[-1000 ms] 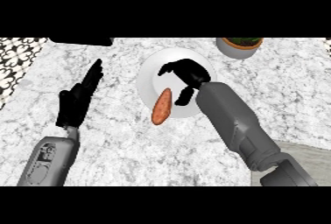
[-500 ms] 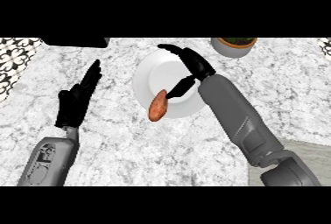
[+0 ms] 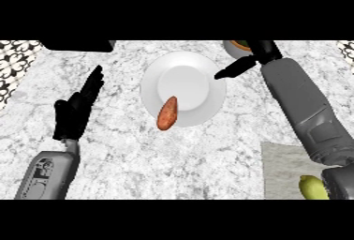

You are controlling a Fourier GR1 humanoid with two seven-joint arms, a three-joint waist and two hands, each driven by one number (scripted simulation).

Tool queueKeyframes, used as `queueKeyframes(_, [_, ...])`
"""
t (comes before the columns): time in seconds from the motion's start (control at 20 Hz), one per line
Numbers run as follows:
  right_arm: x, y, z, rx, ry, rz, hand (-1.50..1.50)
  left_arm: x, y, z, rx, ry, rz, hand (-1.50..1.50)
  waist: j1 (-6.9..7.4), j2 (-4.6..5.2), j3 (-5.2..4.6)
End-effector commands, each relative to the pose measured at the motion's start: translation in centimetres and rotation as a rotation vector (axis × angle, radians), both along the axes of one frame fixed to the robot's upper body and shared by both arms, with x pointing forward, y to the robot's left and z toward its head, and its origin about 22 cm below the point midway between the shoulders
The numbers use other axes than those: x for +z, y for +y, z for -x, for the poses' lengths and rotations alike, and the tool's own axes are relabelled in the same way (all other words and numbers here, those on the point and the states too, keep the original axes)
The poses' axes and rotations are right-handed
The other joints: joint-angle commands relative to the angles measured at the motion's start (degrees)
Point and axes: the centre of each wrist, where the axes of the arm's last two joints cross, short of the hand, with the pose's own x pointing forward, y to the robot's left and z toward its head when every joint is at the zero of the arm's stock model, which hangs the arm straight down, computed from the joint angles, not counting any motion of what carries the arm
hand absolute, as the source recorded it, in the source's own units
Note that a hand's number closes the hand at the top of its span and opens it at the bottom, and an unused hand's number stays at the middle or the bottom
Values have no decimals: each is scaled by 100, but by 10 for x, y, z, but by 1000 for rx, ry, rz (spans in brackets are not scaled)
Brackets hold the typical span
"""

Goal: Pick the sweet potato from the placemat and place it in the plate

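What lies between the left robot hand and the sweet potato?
In the head view, only bare marble counter lies between the left robot hand and the sweet potato, which rests on the plate's lower-left rim.

A grey-veined marble counter (image 3: 173,159) is carrying everything here. A white plate (image 3: 200,75) is lying on it between the two hands, just past the left hand's (image 3: 72,115) straight fingertips (image 3: 95,75) to their right, and right beside the right hand's (image 3: 259,54) thumb tip (touching or not, I cannot tell). A pale placemat (image 3: 287,171) is lying near the counter's lower right corner, much nearer to me than the right fingers, with something yellow-green (image 3: 313,187) sitting on it. A potted plant (image 3: 236,47) is standing at the far edge, partly hidden by the right hand.
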Motion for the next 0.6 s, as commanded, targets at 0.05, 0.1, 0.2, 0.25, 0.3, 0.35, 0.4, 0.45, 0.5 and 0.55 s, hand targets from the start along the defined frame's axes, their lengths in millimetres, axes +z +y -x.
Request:
queueKeyframes(0.05, [-5,-81,11,-9,12,-14,-150,-1,-2,-1,-1,-12,3,0,-40,28,6])
queueKeyframes(0.1, [11,-83,6,-43,-4,-18,-150,-3,-13,6,-36,-12,-14,0,129,80,11])
queueKeyframes(0.2, [1,-84,9,9,13,7,-150,-6,-6,-3,1,-7,-4,0,32,59,6])
queueKeyframes(0.25, [4,-98,11,-4,13,1,-150,0,-17,-4,-13,-1,14,0,17,47,8])
queueKeyframes(0.3, [7,-114,15,-15,8,27,-150,2,3,1,-19,-14,5,0,116,77,11])
queueKeyframes(0.35, [23,-100,6,-22,-19,8,-150,15,-10,-8,-35,-20,-1,0,136,81,13])
queueKeyframes(0.4, [15,-111,11,-33,-6,10,-150,17,0,-4,-38,-15,0,0,184,92,15])
queueKeyframes(0.45, [25,-115,10,-32,-4,-10,-150,0,-12,1,-22,-11,1,0,120,73,11])
queueKeyframes(0.5, [17,-115,12,-11,-6,-7,-150,4,-5,-8,-36,-2,8,0,156,120,14])
queueKeyframes(0.55, [18,-113,11,-4,6,2,-150,-5,-4,-5,-22,-4,-8,0,129,101,11])
